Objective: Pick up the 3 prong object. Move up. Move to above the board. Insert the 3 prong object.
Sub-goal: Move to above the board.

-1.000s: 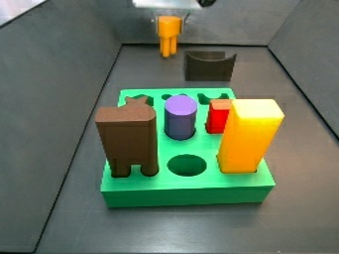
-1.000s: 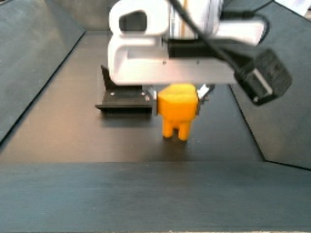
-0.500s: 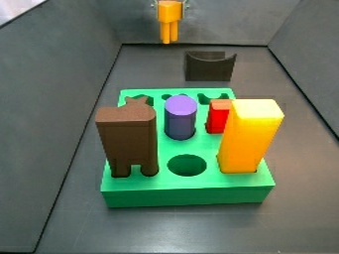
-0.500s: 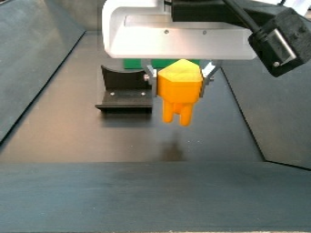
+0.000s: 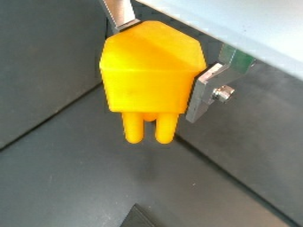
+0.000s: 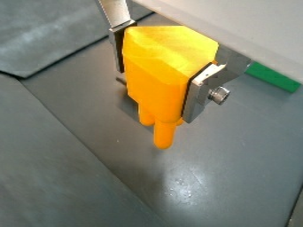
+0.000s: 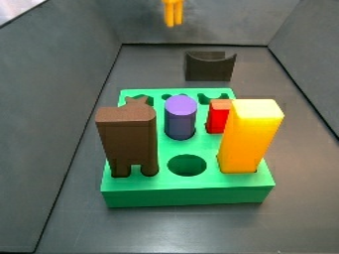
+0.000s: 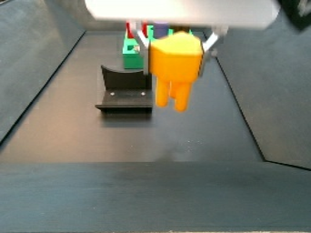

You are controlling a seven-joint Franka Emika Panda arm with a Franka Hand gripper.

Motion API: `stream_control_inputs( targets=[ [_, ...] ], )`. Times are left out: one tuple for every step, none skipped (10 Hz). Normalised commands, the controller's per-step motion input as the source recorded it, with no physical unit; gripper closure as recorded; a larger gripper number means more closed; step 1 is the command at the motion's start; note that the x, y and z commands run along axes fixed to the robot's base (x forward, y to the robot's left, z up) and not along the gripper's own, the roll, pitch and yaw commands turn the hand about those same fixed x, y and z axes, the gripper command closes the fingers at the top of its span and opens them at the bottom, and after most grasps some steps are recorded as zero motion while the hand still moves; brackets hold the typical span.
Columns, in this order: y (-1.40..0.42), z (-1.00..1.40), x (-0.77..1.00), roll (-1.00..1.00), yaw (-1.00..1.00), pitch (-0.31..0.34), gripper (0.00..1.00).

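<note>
My gripper (image 5: 157,66) is shut on the 3 prong object (image 5: 144,75), a small orange-yellow block with short prong legs pointing down. It hangs well above the dark floor in both wrist views (image 6: 160,84) and both side views (image 8: 176,65). In a side view only its lower part (image 7: 173,13) shows at the top edge, behind the board. The silver fingers (image 6: 201,91) press its two sides. The board (image 7: 189,184) is a flat green square block in front, with a round hole open near its front edge; a corner of it shows in a side view (image 8: 129,47).
On the board stand a brown block (image 7: 129,139), a purple cylinder (image 7: 181,116), a red piece (image 7: 219,115) and a tall yellow-orange block (image 7: 249,134). A dark U-notched block (image 7: 209,65) sits on the floor behind the board (image 8: 125,88). Grey walls slope up on both sides.
The gripper has risen steadily with the 3 prong object, from just above the floor to well above it; in one side view it has almost left the top edge.
</note>
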Motion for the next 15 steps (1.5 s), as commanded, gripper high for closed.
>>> stream_control_inputs(
  targets=[
    [0.12, 1.0, 0.09, 0.0, -0.05, 0.098, 1.0],
    [0.1, 1.0, 0.08, 0.0, -0.03, 0.099, 1.0],
    [0.1, 1.0, 0.07, 0.01, -0.02, 0.099, 1.0],
    [0.08, 1.0, 0.06, 0.01, -0.01, 0.104, 1.0],
    [0.07, 0.98, 0.05, 0.02, 0.0, 0.104, 1.0],
    [0.05, 0.82, 0.04, 0.03, 0.0, 0.105, 1.0],
    [0.03, 0.67, 0.03, 0.03, 0.01, 0.106, 1.0],
    [0.02, 0.47, 0.01, 0.04, 0.01, 0.109, 1.0],
    [0.01, 0.32, 0.01, 0.04, 0.02, 0.107, 1.0],
    [0.01, 0.17, 0.01, 0.03, 0.02, 0.103, 1.0],
    [-1.0, 0.11, -0.07, 0.13, 0.1, 0.391, 1.0],
    [-1.0, 0.11, -0.07, 0.15, 0.1, 0.363, 1.0],
    [-1.0, 0.11, -0.07, 0.17, 0.07, 0.253, 1.0],
    [-1.0, 0.11, -0.08, 0.09, 0.04, 0.133, 1.0],
    [-1.0, 0.11, -0.08, 0.06, 0.03, 0.061, 1.0]
  ],
)
